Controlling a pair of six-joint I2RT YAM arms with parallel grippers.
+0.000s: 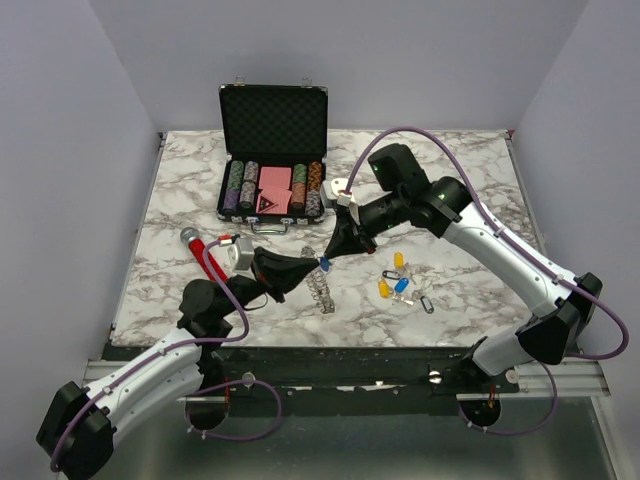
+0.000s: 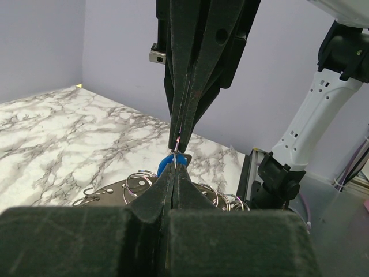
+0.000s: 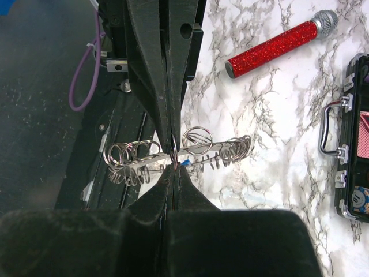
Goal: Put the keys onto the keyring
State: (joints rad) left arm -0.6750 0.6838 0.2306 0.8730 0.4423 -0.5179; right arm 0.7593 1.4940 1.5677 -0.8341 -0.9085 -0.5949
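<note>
Left gripper pinched tight, tip to tip with right gripper, blue key between (keyring loops below)

The table looks like smooth marbled stone. The keyring is shiny silvery metal; the microphone is rough red glitter.

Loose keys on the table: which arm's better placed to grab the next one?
Right, probably. The loose keys lie on the right gripper's side, just past the keyring; the left gripper would have to cross it. Both are shut, meeting at the blue key.
</note>
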